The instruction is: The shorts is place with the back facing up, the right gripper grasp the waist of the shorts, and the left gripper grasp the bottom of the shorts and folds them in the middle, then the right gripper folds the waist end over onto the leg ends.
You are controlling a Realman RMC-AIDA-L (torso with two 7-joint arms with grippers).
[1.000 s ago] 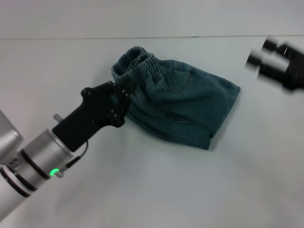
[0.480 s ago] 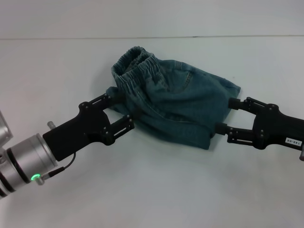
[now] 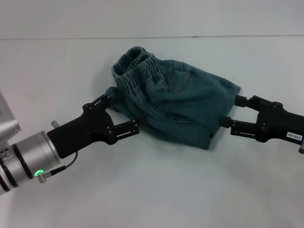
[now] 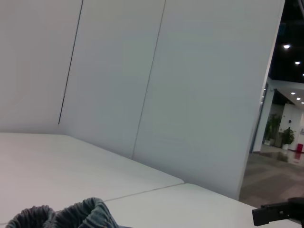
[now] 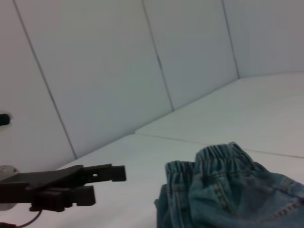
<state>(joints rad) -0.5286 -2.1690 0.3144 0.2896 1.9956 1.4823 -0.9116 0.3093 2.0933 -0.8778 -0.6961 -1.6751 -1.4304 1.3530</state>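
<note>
Two grippers flank folded shorts (image 3: 178,107), waistband far-left

White label on right hand (image 3: 229,114), digits (too small) unreadable

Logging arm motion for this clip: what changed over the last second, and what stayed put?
The right hand came in from the far right and now sits open at the right edge of the shorts. The left hand stayed by the waistband side, opened, and now brackets the lower left edge. Neither grips yet. The shorts lie folded as before on the table.
</note>
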